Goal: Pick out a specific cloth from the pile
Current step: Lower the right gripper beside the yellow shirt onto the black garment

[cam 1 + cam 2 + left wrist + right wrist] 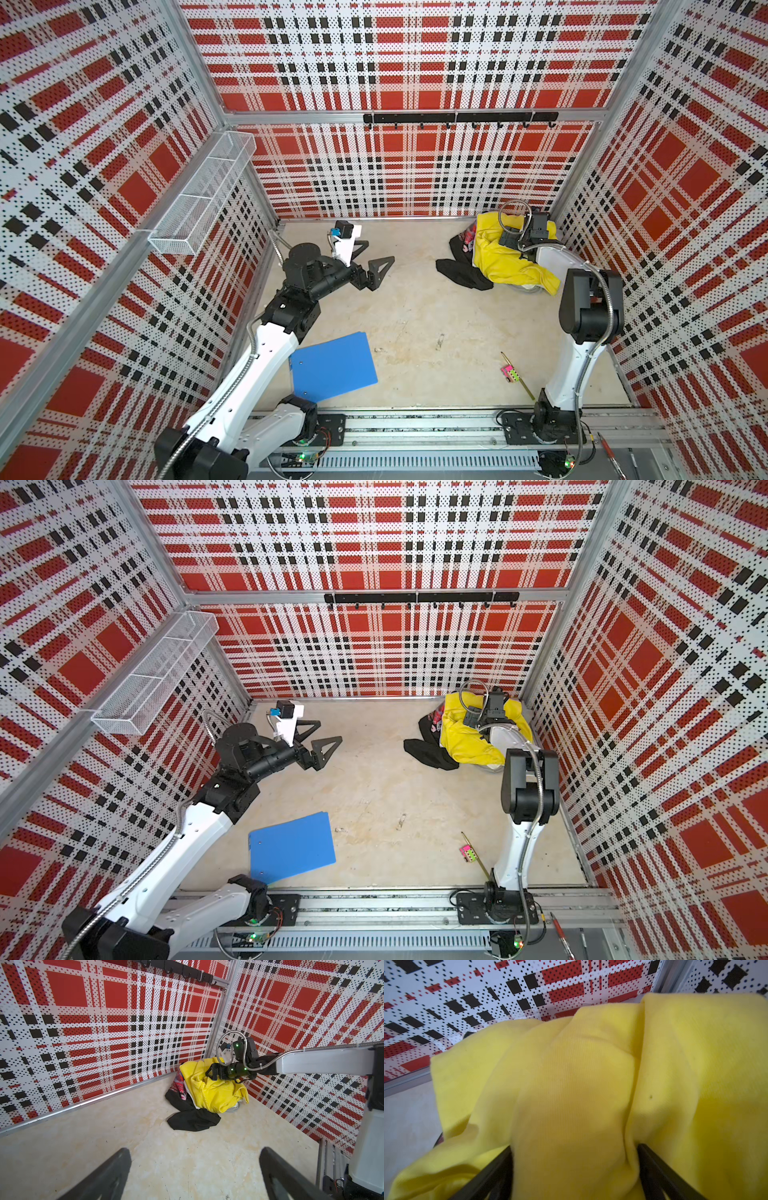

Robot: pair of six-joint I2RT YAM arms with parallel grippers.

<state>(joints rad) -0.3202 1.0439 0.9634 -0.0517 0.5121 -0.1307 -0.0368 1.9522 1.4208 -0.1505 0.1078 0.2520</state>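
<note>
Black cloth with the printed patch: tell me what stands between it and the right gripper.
The large bright yellow cloth does. The right gripper, jaws open, is pressed into its folds, while the black soft cloth lies at its left edge in both top views, partly under it.

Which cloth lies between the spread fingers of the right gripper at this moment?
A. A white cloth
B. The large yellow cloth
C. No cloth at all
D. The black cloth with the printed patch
B: in the right wrist view a fold of the yellow cloth bulges up between the spread fingers of the right gripper, while in a top view the black cloth lies apart from that gripper.
</note>
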